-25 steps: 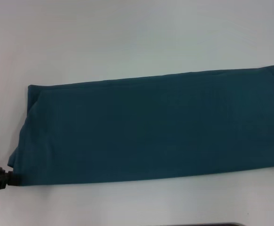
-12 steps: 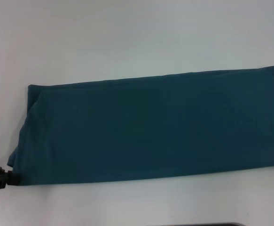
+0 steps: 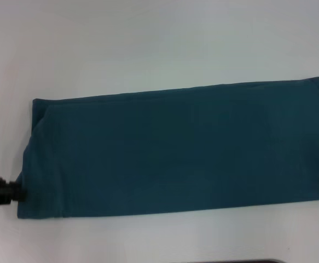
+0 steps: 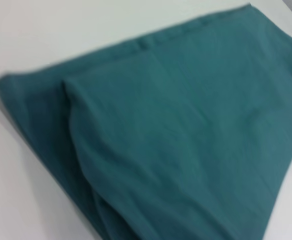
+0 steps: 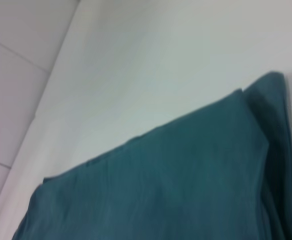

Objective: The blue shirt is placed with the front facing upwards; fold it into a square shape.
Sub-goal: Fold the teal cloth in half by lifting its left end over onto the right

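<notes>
Left gripper (image 3: 16, 193) sits at the near-left corner of the blue shirt (image 3: 175, 148), touching its edge; whether its fingers are spread or pinching cloth cannot be determined. The shirt lies flat on the white table (image 3: 148, 44), folded into a long band, long axis left-right, plain teal side up.

Setting: plain indoor workstation, likely a lab or test bench. Evidence: bare white table (image 3: 148, 44) under the blue shirt (image 3: 175, 148); pale tiled floor (image 5: 10, 75) beside the table's edge.
</notes>
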